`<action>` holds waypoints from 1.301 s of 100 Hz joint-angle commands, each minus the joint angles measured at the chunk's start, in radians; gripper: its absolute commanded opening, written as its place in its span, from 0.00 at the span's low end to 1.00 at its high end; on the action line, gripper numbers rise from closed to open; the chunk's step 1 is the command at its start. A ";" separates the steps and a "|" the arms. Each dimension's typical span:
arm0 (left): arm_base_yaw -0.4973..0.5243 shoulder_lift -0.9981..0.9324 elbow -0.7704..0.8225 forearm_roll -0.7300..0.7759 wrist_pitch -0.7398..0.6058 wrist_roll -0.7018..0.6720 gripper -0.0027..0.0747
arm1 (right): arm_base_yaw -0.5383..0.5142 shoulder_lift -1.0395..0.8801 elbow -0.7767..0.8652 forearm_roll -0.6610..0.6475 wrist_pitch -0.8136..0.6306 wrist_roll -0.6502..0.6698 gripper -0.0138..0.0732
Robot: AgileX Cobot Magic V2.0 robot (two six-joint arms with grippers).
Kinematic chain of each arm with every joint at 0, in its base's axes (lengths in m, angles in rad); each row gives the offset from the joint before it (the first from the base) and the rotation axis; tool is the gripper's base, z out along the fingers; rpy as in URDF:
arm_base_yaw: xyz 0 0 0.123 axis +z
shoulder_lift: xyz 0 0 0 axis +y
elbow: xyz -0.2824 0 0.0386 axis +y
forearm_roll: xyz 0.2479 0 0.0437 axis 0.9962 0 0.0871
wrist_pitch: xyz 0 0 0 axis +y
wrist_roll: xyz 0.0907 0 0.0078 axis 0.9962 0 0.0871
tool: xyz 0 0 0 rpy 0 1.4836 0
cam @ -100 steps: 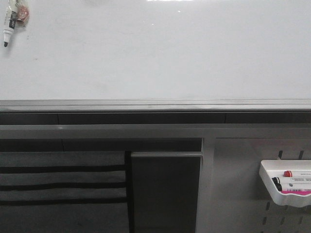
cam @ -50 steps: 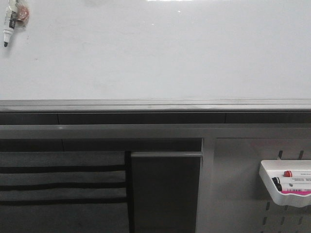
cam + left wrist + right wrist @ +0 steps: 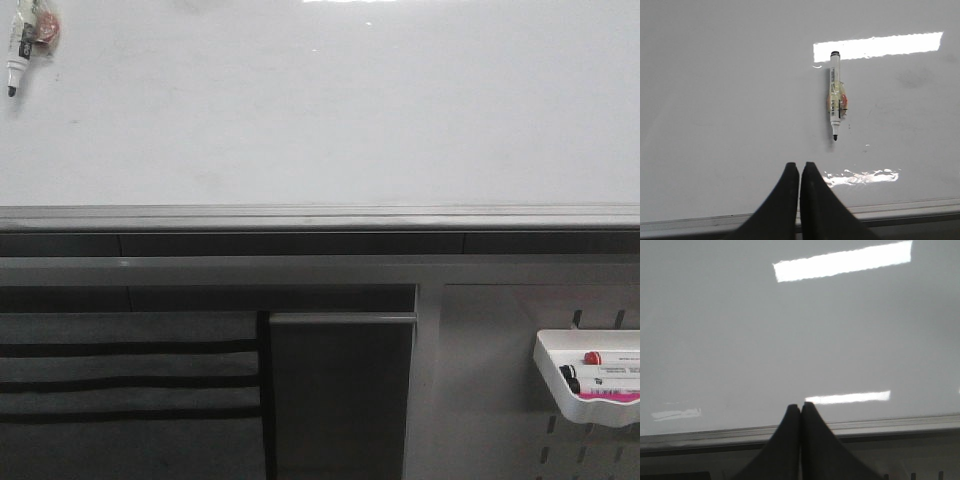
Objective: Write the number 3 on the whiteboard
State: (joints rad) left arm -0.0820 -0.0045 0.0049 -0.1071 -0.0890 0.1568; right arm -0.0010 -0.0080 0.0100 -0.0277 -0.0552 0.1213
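Whiteboard point(image 3: 330, 110) fills the upper half of the front view and is as blank as it was a second ago: no number 3 is drawn anywhere on it, so the writing has not begun. Its grey edge rail point(image 3: 320, 216) runs along the bottom, and lower right a white tray point(image 3: 585, 385) on the perforated panel point(image 3: 500, 380) holds spare markers. Nothing on the board has changed over the last second; the marker point(image 3: 19, 45) stuck at the board's top left sits just where it was in the front view. In the left wrist view that marker point(image 3: 835, 102) lies beyond the left gripper point(image 3: 799, 167), well apart from it, tip toward the rail. Both the left gripper and the right gripper point(image 3: 800, 407) have their fingers pressed together with nothing between them, so my guess is that fetching the marker comes first.
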 commanded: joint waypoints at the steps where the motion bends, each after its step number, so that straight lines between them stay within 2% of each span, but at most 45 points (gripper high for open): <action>1: 0.001 -0.028 0.007 -0.007 -0.070 -0.007 0.01 | -0.003 -0.011 0.027 -0.011 -0.080 -0.003 0.08; 37: 0.001 -0.028 0.007 -0.007 -0.070 -0.007 0.01 | -0.003 -0.011 0.027 -0.011 -0.082 -0.003 0.08; 50: 0.001 -0.028 0.007 -0.007 -0.070 -0.007 0.01 | -0.003 -0.011 0.027 -0.011 -0.158 -0.003 0.08; 61: 0.001 -0.028 0.007 -0.007 -0.070 -0.007 0.01 | -0.003 -0.011 0.027 -0.011 -0.159 -0.003 0.08; 70: 0.001 -0.028 0.007 -0.007 -0.089 -0.007 0.01 | -0.003 -0.008 0.007 0.015 -0.102 -0.003 0.08; 77: 0.001 -0.028 0.007 -0.011 -0.167 -0.007 0.01 | -0.003 -0.004 -0.041 0.056 -0.012 -0.003 0.08; 86: 0.001 -0.028 -0.019 -0.084 -0.218 -0.007 0.01 | -0.003 -0.005 -0.121 0.064 0.110 -0.003 0.08; 95: 0.001 -0.018 -0.073 -0.140 -0.172 -0.007 0.01 | -0.003 0.015 -0.210 0.064 0.200 -0.003 0.08; 108: 0.001 0.026 -0.184 -0.140 -0.026 -0.007 0.01 | -0.003 0.102 -0.335 0.064 0.305 -0.017 0.08; 130: 0.001 0.195 -0.402 -0.085 0.208 -0.007 0.01 | -0.003 0.318 -0.514 0.064 0.449 -0.121 0.08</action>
State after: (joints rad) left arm -0.0820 0.1106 -0.2984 -0.2201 0.0938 0.1568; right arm -0.0010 0.2222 -0.4158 0.0334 0.4007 0.0422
